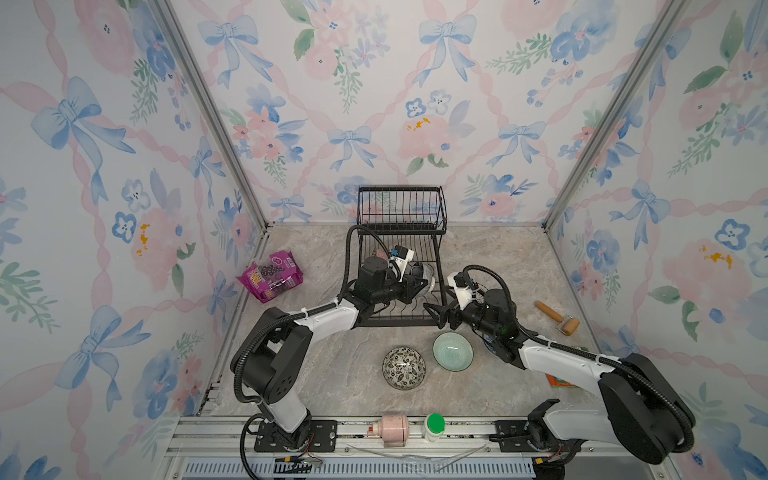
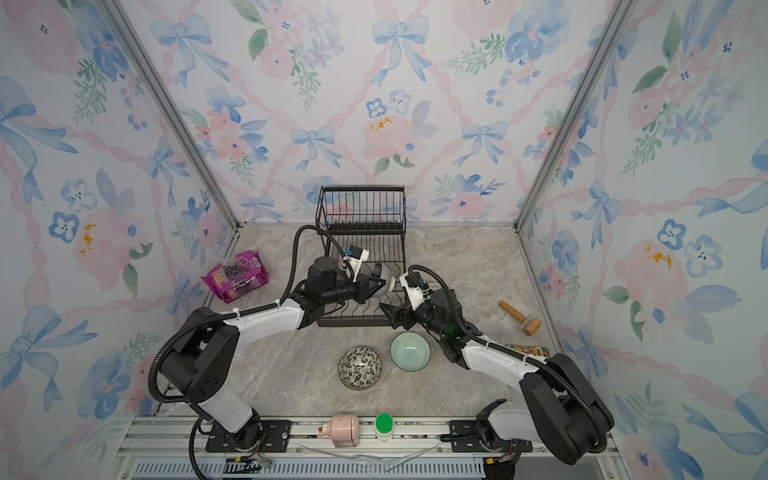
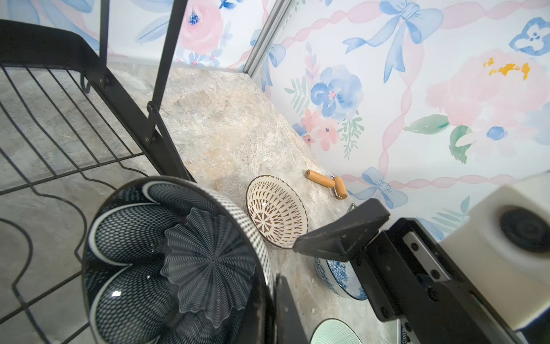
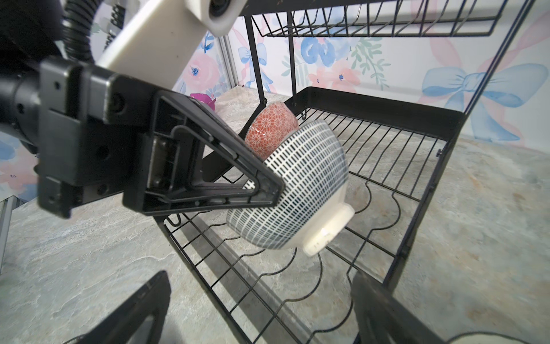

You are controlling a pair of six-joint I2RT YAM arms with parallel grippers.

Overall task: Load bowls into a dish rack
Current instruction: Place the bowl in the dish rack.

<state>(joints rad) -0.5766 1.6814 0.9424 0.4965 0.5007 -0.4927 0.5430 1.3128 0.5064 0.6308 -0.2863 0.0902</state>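
Purple snack bag [image 1: 270,276] sits at about 9 o'clock on the stone-look table [image 1: 316,374], well apart from everything else. Next over, the left gripper [image 4: 272,190] is clamped on the rim of the dark blue petal bowl [image 3: 178,262]. That bowl is tipped on its side over the lower wavy-wire tier of the black dish rack [image 1: 401,189], which stands at 12 o'clock. A red-patterned bowl [image 4: 273,131] leans in that tier's far corner, right behind it.

At the rack's 6 o'clock two bowls sit upright on the table: the black-and-cream floral bowl [image 1: 404,368], then the mint green bowl [image 1: 453,351] just beside it. The right gripper [image 1: 437,318] hangs by the rack's near right corner, fingers spread wide, holding nothing. A lattice bowl [image 3: 276,211] and a blue floral bowl [image 3: 342,277] sit on the table around the rack's 4 o'clock — wooden roller [image 1: 557,318] at 3 o'clock, near the wall.
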